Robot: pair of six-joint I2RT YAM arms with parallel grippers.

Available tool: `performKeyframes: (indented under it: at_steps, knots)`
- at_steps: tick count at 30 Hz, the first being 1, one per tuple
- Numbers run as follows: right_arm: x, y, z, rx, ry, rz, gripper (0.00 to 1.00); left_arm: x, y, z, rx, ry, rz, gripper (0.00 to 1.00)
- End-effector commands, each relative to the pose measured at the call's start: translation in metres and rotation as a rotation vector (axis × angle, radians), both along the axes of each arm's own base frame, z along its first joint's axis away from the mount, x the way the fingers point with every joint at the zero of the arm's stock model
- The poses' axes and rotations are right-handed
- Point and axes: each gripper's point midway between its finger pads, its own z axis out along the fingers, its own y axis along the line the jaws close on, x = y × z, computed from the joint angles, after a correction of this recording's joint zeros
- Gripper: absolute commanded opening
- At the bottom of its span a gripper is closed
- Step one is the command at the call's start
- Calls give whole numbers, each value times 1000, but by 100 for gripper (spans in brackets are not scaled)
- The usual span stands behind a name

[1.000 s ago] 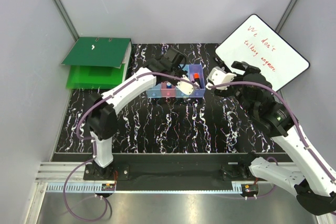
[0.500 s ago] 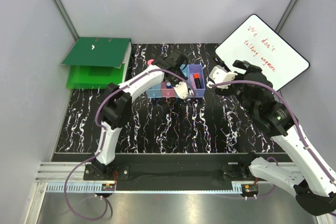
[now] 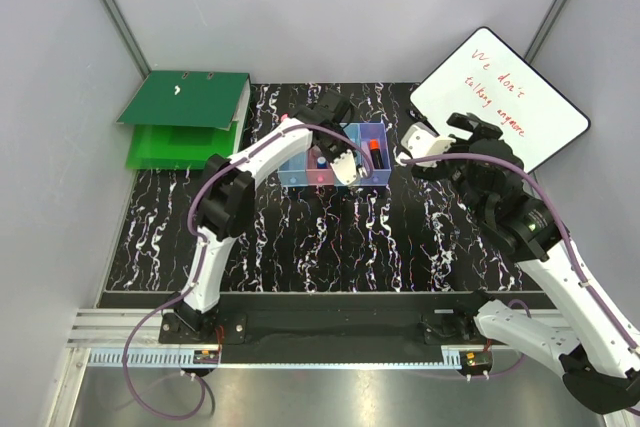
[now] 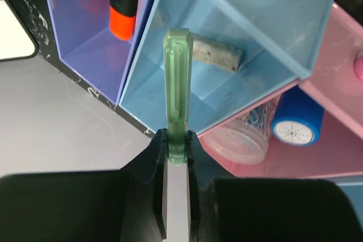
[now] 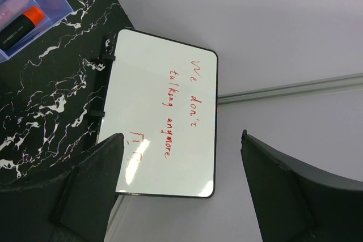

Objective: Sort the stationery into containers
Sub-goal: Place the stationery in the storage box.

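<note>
left fingers (image 4: 157, 150) clamping green pen-like piece (image 4: 176, 83) | should be centring it over blue bin (image 4: 227, 96), mid-frame, before releasing | right fingers (image 5: 85, 185) standing open, empty

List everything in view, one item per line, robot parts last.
translucent joined bins: four, blue-pink-blue-purple, table's back middle
black marker with orange tip: one, black and orange, purple bin
beige block: one, beige, blue bin beside purple
blue-capped cylinder: one, blue, pink bin
clear round tub of clips: one, clear, pink bin
green translucent stick: one, green, gripped above blue bin
green binders: two, green, stacked back left
whiteboard with red writing: one, white, back right
left claw: one, black, shut on the stick
right claw: one, black, open, empty, near whiteboard
</note>
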Motion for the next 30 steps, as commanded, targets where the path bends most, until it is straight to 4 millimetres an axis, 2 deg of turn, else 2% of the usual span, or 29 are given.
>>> performKeyframes:
  at_steps: [1, 6, 9, 12, 16, 20, 22, 25, 28, 30]
  knots:
    - [1, -9, 14, 20, -56, -37, 90, -7, -19, -4, 61, -88, -310, 4]
    - [-1, -14, 13, 28, -59, -51, 90, -5, -20, -15, 83, -87, -326, 8]
    - [-1, -17, 14, 31, -63, -60, 90, -4, -23, -17, 77, -84, -329, 15]
    - [-1, -17, 14, 31, -63, -60, 90, -3, -26, -19, 73, -79, -327, 30]
    - [-1, -18, 13, 31, -63, -60, 91, -2, -29, -18, 65, -80, -323, 38]
    - [-1, -19, 12, 32, -64, -65, 91, 0, -33, -17, 44, -79, -312, 40]
    - [-1, -19, 11, 33, -62, -64, 91, 1, -37, -13, 25, -84, -305, 42]
    - [-1, -20, 8, 33, -58, -69, 91, 7, -47, 4, -40, -102, -267, 44]
    - [-2, -19, 4, 32, -50, -66, 91, 15, -56, 31, -117, -131, -207, 45]
    - [-1, -20, 2, 31, -46, -70, 91, 19, -61, 53, -189, -153, -157, 52]
